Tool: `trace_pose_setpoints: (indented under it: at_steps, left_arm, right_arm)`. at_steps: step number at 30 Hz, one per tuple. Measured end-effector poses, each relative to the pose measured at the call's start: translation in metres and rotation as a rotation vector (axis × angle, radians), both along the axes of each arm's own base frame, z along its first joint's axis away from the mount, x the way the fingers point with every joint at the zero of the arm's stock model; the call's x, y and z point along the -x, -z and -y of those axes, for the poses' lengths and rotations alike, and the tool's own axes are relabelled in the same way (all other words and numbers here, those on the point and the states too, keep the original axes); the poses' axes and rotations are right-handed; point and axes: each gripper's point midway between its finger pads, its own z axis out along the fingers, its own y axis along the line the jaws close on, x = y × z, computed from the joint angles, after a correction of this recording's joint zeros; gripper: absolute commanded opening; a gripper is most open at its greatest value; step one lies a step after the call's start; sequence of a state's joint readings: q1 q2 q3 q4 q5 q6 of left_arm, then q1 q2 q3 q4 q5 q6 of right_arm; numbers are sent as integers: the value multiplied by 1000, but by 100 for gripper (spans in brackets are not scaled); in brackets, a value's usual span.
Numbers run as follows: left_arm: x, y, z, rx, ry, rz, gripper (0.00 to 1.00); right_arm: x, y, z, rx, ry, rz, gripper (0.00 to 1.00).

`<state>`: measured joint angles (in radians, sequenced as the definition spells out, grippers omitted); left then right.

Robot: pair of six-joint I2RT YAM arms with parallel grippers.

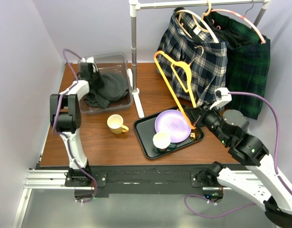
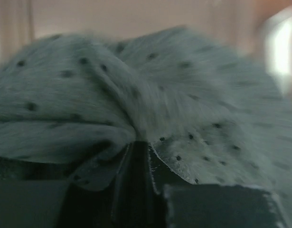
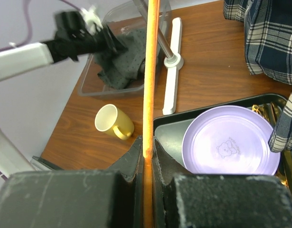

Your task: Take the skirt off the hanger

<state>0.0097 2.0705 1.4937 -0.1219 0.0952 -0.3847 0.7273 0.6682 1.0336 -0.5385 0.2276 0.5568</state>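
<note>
skirt, grey and dotted, lies bunched in the clear bin at the desk's far left, pinched by the left tool; right tool clamps the bare orange hanger.

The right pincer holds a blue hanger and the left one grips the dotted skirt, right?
No: the hanger in the right pincer is orange, not blue; the right wrist view shows it. The left pincer does grip the dotted skirt.
</note>
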Motion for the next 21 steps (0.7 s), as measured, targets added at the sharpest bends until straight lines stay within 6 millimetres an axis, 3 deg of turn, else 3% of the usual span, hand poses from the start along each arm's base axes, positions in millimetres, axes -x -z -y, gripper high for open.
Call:
trace_pose_setpoints:
  at_steps: [2,3,7,8,10,11,12,13,15,18,20,21]
  left_arm:
    - [8,33,0,11,-10,-68,18]
    - [6,36,1,19,-17,-63,19]
    - [2,28,0,28,-32,-44,36]
    - [2,27,1,33,-32,-45,45]
    - [2,19,2,36,-31,-44,55]
    - [3,12,3,34,-28,-43,70]
    - [5,2,3,33,-24,-39,77]
    - [5,-9,3,28,-18,-32,81]
    - [2,-49,6,25,-9,18,87]
    - [2,-134,11,16,10,166,93]
    - [18,-200,18,6,29,294,100]
    - [28,-224,21,-3,38,342,100]
  right_arm:
    - [-3,-1,-3,6,0,-6,0]
    - [-5,-2,-5,9,0,-9,0]
    - [-16,-3,-13,33,3,-24,0]
    - [-19,-3,-14,41,7,-29,0]
    - [-26,-3,-16,63,22,-35,0]
    - [-32,-3,-17,79,37,-38,0]
    - [-35,-5,-18,87,44,-38,0]
    - [-39,-6,-18,101,56,-39,0]
    - [-48,-9,-18,128,78,-37,0]
    - [-59,-16,-19,165,108,-24,0]
    - [-66,-21,-19,189,125,-11,0]
    - [-70,-24,-19,200,131,-2,0]
